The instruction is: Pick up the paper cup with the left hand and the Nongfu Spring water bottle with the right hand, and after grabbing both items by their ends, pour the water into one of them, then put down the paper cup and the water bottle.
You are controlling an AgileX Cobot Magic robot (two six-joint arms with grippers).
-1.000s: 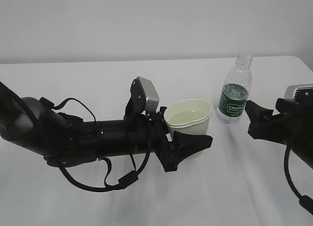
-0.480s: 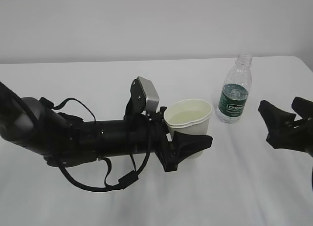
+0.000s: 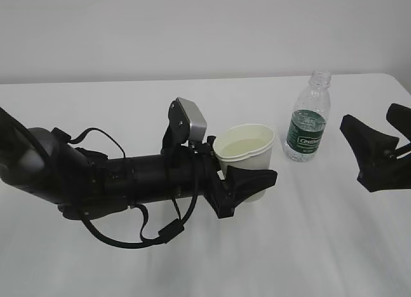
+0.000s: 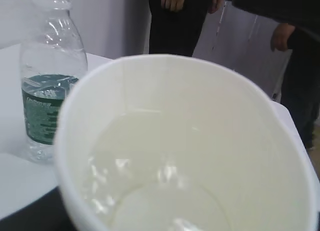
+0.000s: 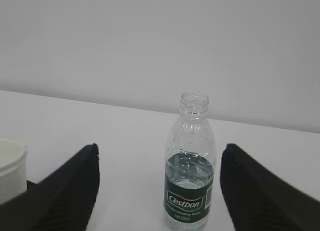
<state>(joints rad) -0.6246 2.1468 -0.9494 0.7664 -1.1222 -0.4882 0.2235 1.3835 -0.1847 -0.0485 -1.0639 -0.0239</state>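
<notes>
We are seeing the cup (image 3: 245, 157), holding water (image 3: 246, 144), sitting clamped in the left gripper (image 3: 247, 178) near mid-surface (image 3: 302, 245). The bottle (image 3: 309, 119) is standing upright and free to its right. The right gripper (image 3: 385, 152) is hanging released, apart from the bottle.

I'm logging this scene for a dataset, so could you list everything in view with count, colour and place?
paper cup: one, cream-white, mid-table, holding water, gripped by the left gripper.
water bottle: one, clear with green label, capless, upright right of the cup, standing free.
table: one, white, under everything.
people: at least two, dark clothes, standing beyond the table, left wrist view only.
left gripper: one, black, closed around the cup.
right gripper: one, black, open, at right edge, apart from the bottle.
</notes>
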